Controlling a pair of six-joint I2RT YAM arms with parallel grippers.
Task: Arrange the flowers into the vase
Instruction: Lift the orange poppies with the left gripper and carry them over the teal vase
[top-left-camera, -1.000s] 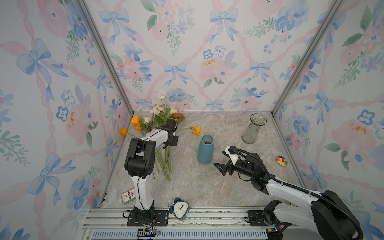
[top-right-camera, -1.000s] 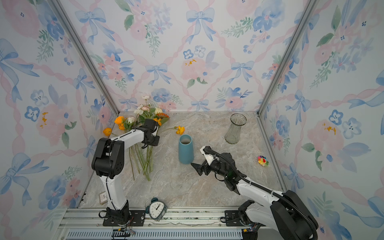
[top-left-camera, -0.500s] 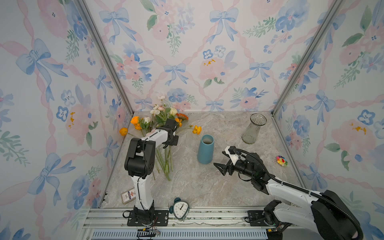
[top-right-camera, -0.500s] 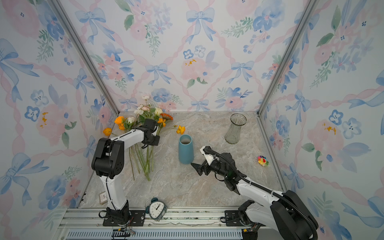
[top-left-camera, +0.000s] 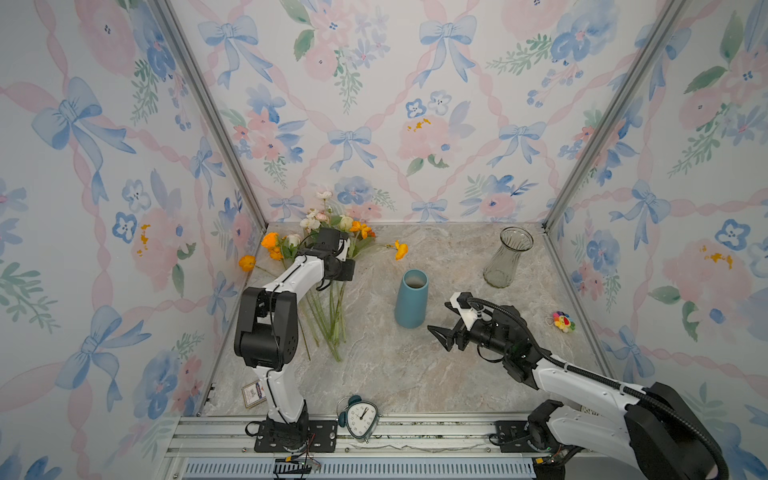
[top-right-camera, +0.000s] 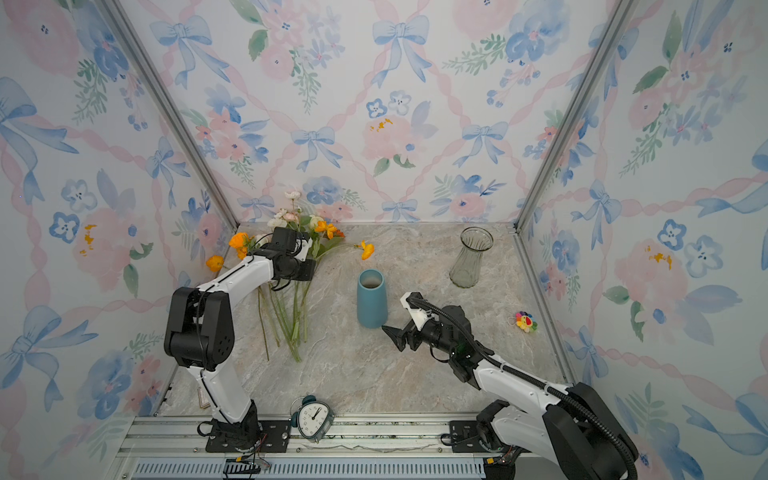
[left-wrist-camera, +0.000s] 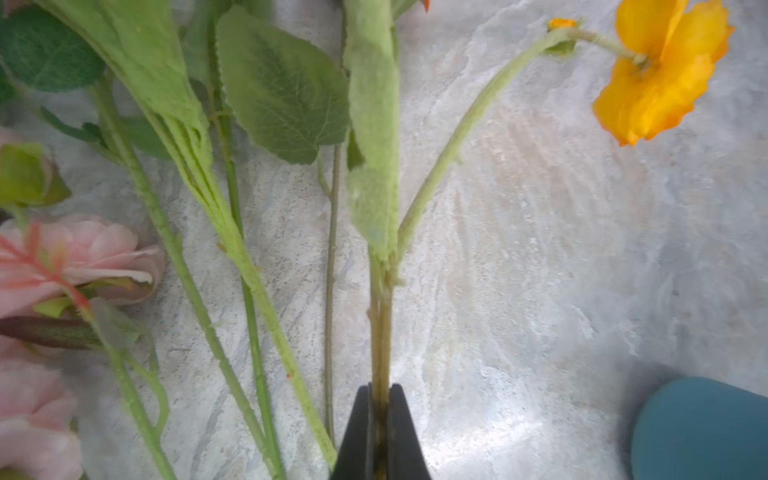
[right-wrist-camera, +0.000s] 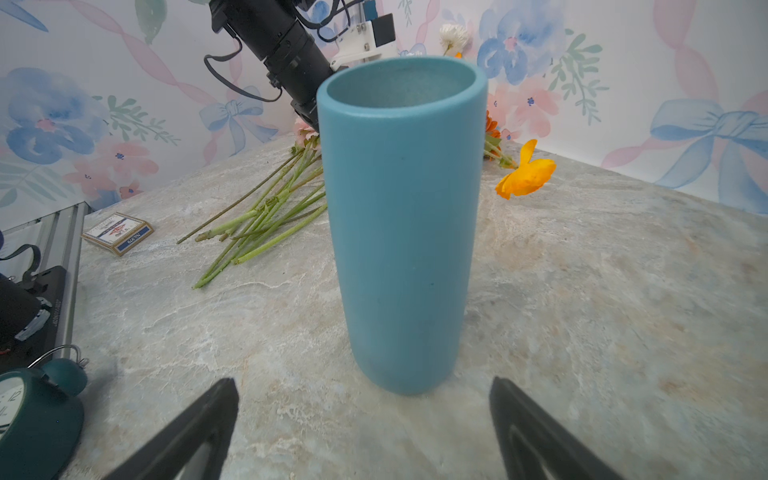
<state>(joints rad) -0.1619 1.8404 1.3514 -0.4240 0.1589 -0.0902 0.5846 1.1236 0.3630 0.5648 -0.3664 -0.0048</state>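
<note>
Pinching one green stem (left-wrist-camera: 380, 332) of the long-stemmed orange, pink and white fake flowers (top-left-camera: 328, 307), left end effector (left-wrist-camera: 380, 415) clenched on it — bunch lying on the grey marbled bench (top-left-camera: 395, 374), back left, right end effector (top-left-camera: 439, 318) spread wide, just beside the tall blue round vase (top-left-camera: 410, 305).

Floral bow-print walls (top-left-camera: 415, 104) enclose a marbled, perhaps stone, tabletop (top-left-camera: 415, 374), evenly lit

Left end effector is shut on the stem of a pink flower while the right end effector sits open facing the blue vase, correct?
Not pink. In the left wrist view the left end effector pinches a stem branching to the orange flower. The right end effector is open facing the blue vase.
</note>
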